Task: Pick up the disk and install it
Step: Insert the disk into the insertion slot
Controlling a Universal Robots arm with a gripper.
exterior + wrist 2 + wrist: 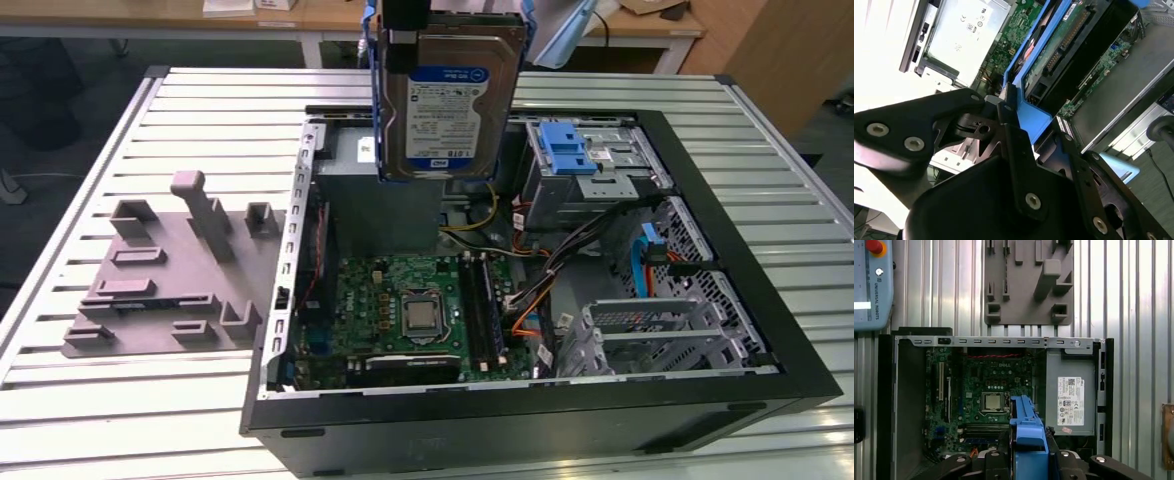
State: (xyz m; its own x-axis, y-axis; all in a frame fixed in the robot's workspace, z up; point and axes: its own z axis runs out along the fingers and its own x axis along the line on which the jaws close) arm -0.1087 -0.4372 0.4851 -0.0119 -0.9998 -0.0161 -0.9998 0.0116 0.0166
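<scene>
The disk, a silver hard drive with a blue-and-white label and a blue plastic carrier frame, hangs upright in the air over the rear part of the open computer case. My gripper is shut on its upper end. In the second wrist view the black fingers clamp the blue frame, and the disk's green circuit side runs away from them. In the first wrist view the blue frame sits between the gripper's links, above the motherboard.
A silver drive cage with a blue latch sits in the case toward the exterior view's right. The grey metal box with a white sticker lies beside the motherboard. A grey fixture plate lies on the slatted table at the exterior view's left. A pendant rests nearby.
</scene>
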